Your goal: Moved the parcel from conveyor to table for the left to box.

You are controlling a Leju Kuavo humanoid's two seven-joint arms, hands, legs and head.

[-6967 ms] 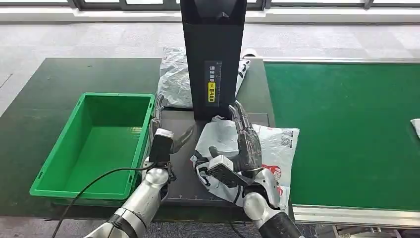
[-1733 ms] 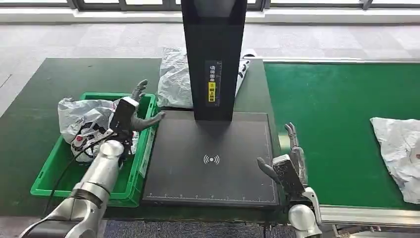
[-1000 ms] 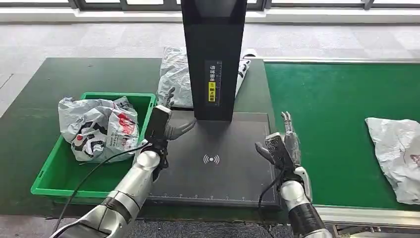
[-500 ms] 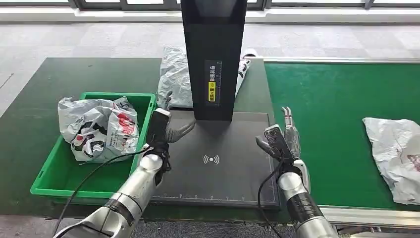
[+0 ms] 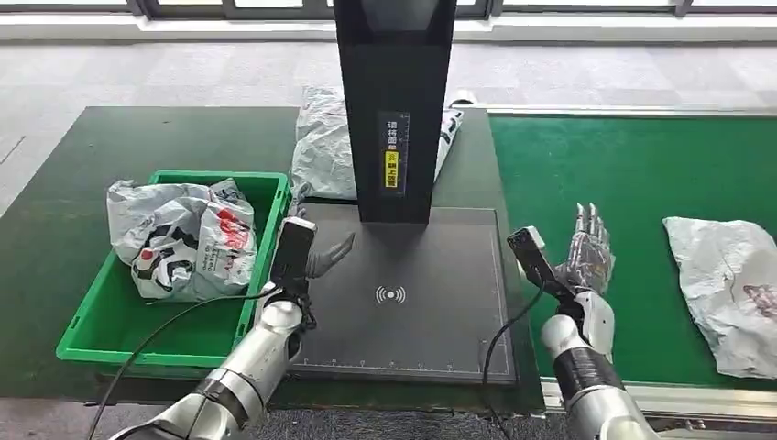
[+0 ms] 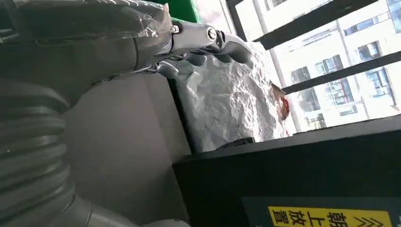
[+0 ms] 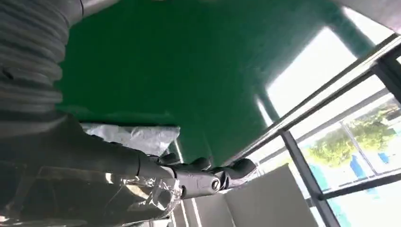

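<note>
Reaching further over the conveyor (image 5: 641, 174), right robot hand (image 5: 586, 252) open, parcel (image 5: 724, 289) nearer, left robot hand (image 5: 311, 252) open.

The black pillar (image 5: 394, 101) rises at the rear of the dark scan pad (image 5: 403, 302), blocking passage there; the pad's front lies bare. Bare green belt (image 5: 586, 156) separates the right robot hand (image 5: 586, 252) from the parcel (image 5: 728, 289). A bagged parcel (image 5: 179, 238) fills the green bin's (image 5: 165, 344) rear half

Right hand (image 5: 586, 252) shifted onto conveyor (image 5: 641, 174) (fingers spread); white parcel (image 5: 724, 289) rode closer.
</note>
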